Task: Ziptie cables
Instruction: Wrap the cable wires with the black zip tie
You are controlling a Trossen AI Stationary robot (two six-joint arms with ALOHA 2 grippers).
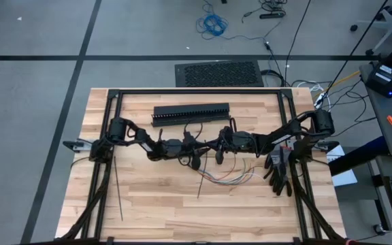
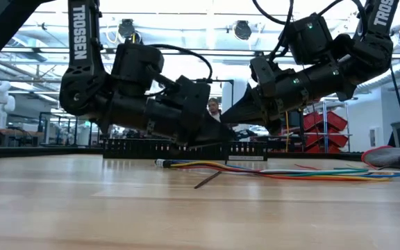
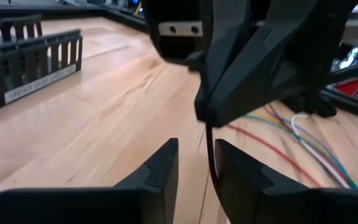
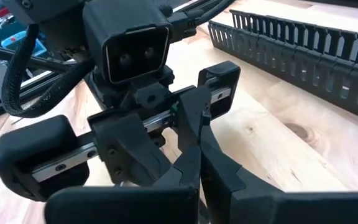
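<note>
The cables [image 1: 231,175] lie loose on the wood right of the table's middle, coloured wires splayed, also showing in the low view [image 2: 290,170] and the left wrist view [image 3: 303,143]. Both arms meet above the table's middle. My right gripper [image 4: 199,168] is shut on a thin dark ziptie [image 3: 211,155]. My left gripper [image 3: 196,149] is open just below it, with a finger on each side of the hanging strip; whether it touches I cannot tell. One more ziptie lies flat, on the left [image 1: 118,190]. My right gripper pinches the ziptie's upper end [image 3: 207,126] between its two shut fingertips, coming from above and slanting down. The strip hangs below the fingers, lifted off the wood, and passes down between my left gripper's fingers.
A long black slotted duct [image 1: 190,114] lies along the far side of the table. A black glove [image 1: 280,171] rests by the right frame rail. Bare wood [image 1: 169,211] stretches toward the near edge. A person [image 2: 214,107] shows in the room behind.
</note>
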